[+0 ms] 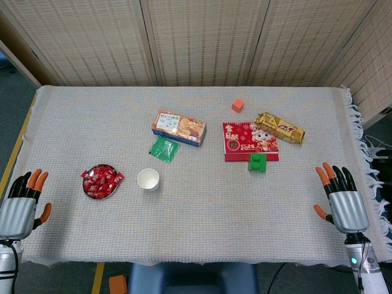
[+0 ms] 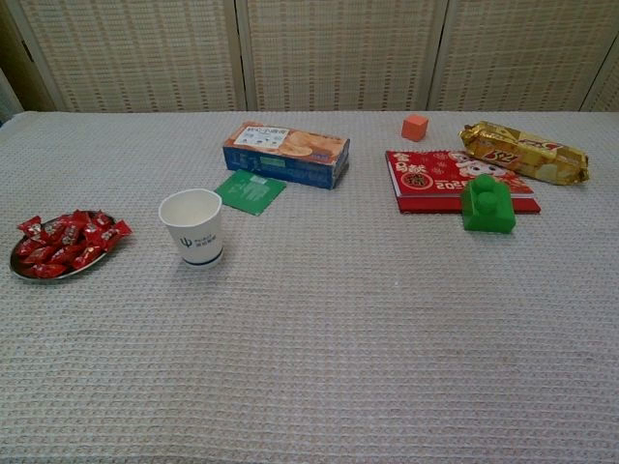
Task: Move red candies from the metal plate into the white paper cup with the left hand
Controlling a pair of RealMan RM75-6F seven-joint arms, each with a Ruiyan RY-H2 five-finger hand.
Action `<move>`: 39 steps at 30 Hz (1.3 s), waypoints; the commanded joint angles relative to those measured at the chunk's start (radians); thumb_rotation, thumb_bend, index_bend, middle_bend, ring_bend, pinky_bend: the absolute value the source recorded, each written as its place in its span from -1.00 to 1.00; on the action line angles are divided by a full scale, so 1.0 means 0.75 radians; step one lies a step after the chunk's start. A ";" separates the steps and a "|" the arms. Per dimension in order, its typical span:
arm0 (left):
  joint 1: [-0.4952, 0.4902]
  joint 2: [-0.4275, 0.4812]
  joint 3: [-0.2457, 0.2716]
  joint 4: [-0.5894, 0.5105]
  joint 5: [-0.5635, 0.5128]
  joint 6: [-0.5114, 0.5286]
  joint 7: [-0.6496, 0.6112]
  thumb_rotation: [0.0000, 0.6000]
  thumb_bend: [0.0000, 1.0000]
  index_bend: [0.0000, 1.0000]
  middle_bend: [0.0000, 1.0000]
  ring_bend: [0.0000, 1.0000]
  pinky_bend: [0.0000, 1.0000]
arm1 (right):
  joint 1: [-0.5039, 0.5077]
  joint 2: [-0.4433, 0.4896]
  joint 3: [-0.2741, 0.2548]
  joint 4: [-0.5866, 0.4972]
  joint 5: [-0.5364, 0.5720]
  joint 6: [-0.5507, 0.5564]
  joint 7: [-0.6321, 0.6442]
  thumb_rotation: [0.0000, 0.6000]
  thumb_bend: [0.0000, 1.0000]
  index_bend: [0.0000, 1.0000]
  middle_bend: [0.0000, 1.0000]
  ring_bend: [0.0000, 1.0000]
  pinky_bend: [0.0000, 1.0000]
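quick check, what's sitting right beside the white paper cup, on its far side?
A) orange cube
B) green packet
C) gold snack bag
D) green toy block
B: the green packet lies flat just behind the white paper cup; the cube, gold bag and toy block all sit on the other half of the table.

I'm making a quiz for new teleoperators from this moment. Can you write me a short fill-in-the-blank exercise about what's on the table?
1. The red candies lie piled on the metal ____.
2. The white paper cup stands upright and holds ____ candies so far.
3. The green block rests on the table by the near edge of the ____ box.
4. The left hand holds ____, as does the right hand.

Missing words: plate; no; red; nothing
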 commanded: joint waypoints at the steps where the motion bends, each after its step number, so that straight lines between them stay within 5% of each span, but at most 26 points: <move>1: -0.002 -0.011 0.011 -0.016 0.000 -0.030 0.006 1.00 -0.15 -1.00 -1.00 -1.00 -0.81 | -0.009 -0.001 -0.003 -0.010 0.003 0.009 -0.021 1.00 -0.77 -1.00 -1.00 -1.00 -1.00; 12: -0.097 -0.059 0.040 -0.025 0.021 -0.200 0.121 1.00 -0.17 -1.00 -1.00 -1.00 -0.40 | -0.030 -0.023 -0.013 -0.036 0.002 0.039 -0.121 1.00 -0.77 -1.00 -1.00 -1.00 -1.00; 25: -0.334 -0.221 -0.102 0.039 -0.222 -0.495 0.400 1.00 -0.20 -1.00 -1.00 -1.00 0.06 | -0.003 -0.057 -0.005 -0.028 0.054 -0.035 -0.187 1.00 -0.77 -1.00 -1.00 -1.00 -1.00; 39: -0.476 -0.365 -0.100 0.166 -0.456 -0.652 0.660 1.00 -0.23 -1.00 -1.00 -0.92 0.36 | -0.003 -0.043 -0.011 -0.042 0.053 -0.040 -0.178 1.00 -0.77 -1.00 -1.00 -1.00 -1.00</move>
